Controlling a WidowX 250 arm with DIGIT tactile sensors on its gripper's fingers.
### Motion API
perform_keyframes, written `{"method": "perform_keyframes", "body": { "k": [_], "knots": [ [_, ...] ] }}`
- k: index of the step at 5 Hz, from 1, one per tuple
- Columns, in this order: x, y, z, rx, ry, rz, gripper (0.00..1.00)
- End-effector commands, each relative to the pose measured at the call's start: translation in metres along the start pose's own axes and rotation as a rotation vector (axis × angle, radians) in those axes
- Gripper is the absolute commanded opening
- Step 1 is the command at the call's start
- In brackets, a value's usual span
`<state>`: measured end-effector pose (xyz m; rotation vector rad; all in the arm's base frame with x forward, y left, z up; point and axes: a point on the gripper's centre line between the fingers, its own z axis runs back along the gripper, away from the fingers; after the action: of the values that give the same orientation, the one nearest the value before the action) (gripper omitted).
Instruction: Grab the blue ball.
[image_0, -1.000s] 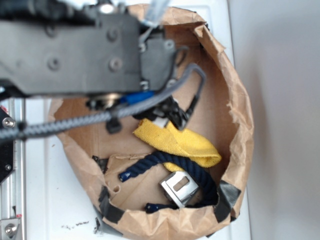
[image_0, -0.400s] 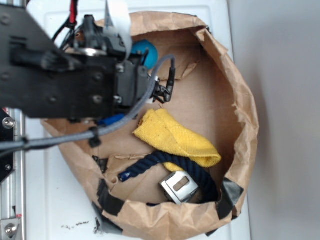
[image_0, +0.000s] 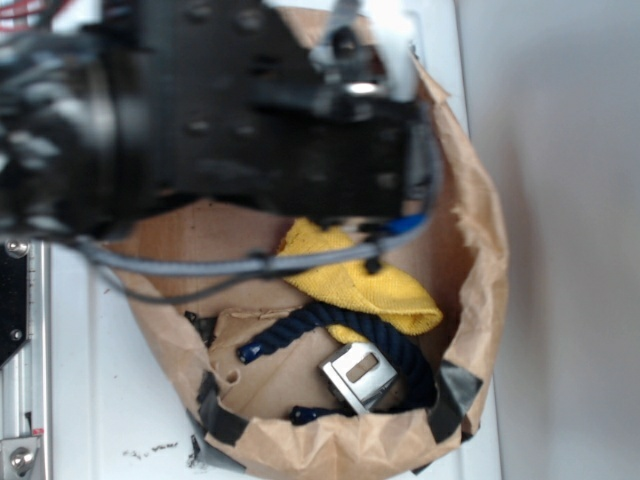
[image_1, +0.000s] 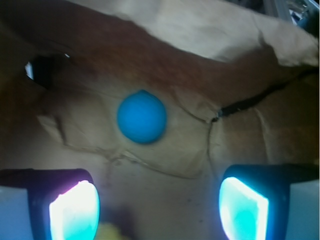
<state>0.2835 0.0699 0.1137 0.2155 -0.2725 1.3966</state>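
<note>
The arm has swung toward the upper right of the exterior frame, so the pincer (image_1: 159, 207), jaws apart and empty, now faces the blue ball (image_1: 142, 116) ahead.

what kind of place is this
Probably a robot lab bench: a brown paper bin on a white table, holding test objects like a blue ball, yellow cloth and navy rope.

The gripper (image_1: 159, 207) is wide open, and bare brown paper lies between it and the blue ball (image_1: 142, 116). Nothing blocks the way. The paper bag's wall (image_1: 200, 30) rises close behind the ball.
</note>
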Motion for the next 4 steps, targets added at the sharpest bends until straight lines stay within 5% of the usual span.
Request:
{"method": "perform_keyframes", "body": {
  "k": [1, 4],
  "knots": [
    [0.021, 0.003, 0.01, -0.057, -0.026, 0.032, 1.0],
    [0.04, 0.008, -0.038, -0.107, -0.105, 0.029, 1.0]
  ]
}}
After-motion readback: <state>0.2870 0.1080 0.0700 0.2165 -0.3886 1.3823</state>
